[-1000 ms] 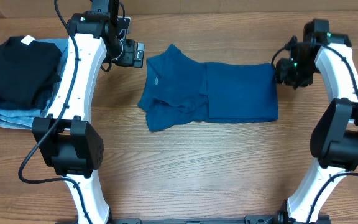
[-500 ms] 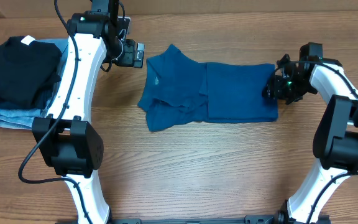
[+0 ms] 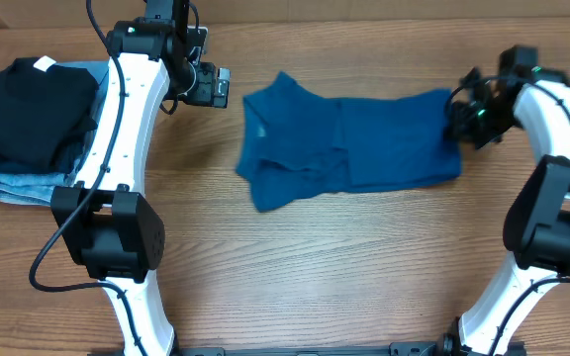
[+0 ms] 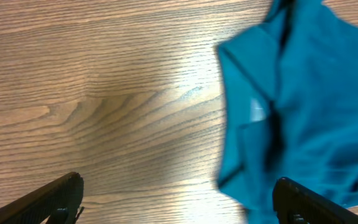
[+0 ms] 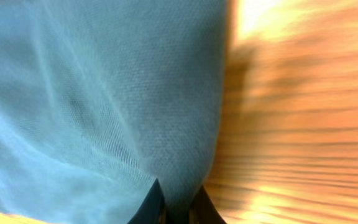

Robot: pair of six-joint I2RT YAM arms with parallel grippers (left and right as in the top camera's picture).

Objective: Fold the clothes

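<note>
Dragged rightward since a second ago, your teal-blue shirt [image 3: 364,148] lies half-folded mid-table [image 3: 315,257], its right edge pinched tight in your right gripper [image 3: 461,114] while your left gripper [image 3: 218,87] hovers wide and empty by the collar, so the next fold looks underway.

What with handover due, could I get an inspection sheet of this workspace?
Surface: wooden table, grain visible.
Job's things: teal shirt partly folded, lying mid-table, collar toward the left.
Clutter: black garment stacked on jeans, far left.
Claws: left claw open, over wood beside the collar; right claw shut on the shirt's right edge.
Cables: black cable looping by the left arm's base.
Surroundings: nothing seen.
</note>
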